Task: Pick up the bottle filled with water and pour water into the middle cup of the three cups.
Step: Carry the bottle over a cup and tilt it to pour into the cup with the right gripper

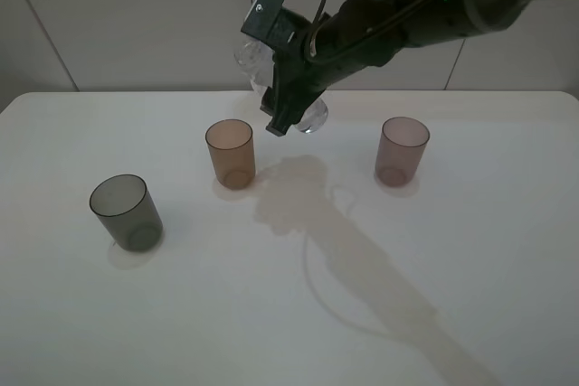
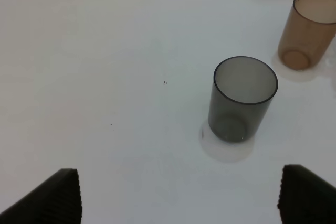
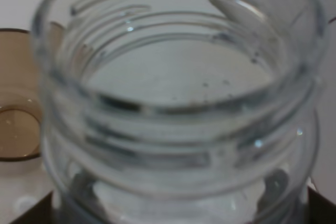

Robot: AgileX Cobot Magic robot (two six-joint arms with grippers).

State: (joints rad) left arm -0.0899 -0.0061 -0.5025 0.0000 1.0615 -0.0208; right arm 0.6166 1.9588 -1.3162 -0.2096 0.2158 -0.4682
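My right gripper (image 1: 288, 108) is shut on the clear capless bottle (image 1: 314, 118) and holds it tilted in the air, just right of and above the orange-brown middle cup (image 1: 230, 154). In the right wrist view the bottle's wide threaded neck (image 3: 178, 103) fills the frame with water inside, and the orange-brown cup (image 3: 16, 129) stands beside it. The dark grey cup (image 1: 127, 212) stands at the left and the mauve-pink cup (image 1: 402, 151) at the right. My left gripper (image 2: 178, 198) is open and empty, short of the dark grey cup (image 2: 242, 99); the orange-brown cup (image 2: 307, 30) is beyond it.
All three cups stand upright on a white table (image 1: 289, 314). The right arm (image 1: 425, 6) reaches in from the upper right and casts a long shadow across the table's middle. A pale wall stands behind the table.
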